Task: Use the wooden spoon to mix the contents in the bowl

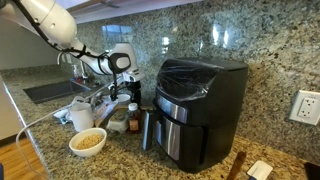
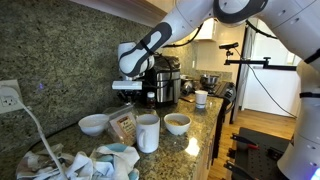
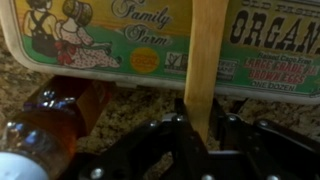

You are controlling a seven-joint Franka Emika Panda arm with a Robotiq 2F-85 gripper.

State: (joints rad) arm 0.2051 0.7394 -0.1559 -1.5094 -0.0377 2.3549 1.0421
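Granite kitchen counter, cluttered, with a black air fryer (image 1: 205, 105) at the back. Gripper (image 3: 200, 118) is clamped on the wooden spoon (image 3: 206, 55) by its handle, right in front of an organic-food package (image 3: 110, 35), with a brown bottle (image 3: 45, 120) beside it. Bowl (image 1: 88, 152) holding the grain contents (image 1: 88, 139) sits near the counter edge, apart from the gripper. Plan: I lift straight up to clear the package and white mug (image 2: 147, 133), keeping the handle roughly level. Then I lower into the grain and stir in slow, small circles. Low sides, so it spills easily.

The speckled brown granite countertop (image 1: 130, 162) is carrying a boxy black air fryer (image 1: 205, 105). A small round white bowl (image 1: 88, 151) is sitting near the fryer, and a tall white mug (image 2: 148, 135) is standing just beside the bowl.
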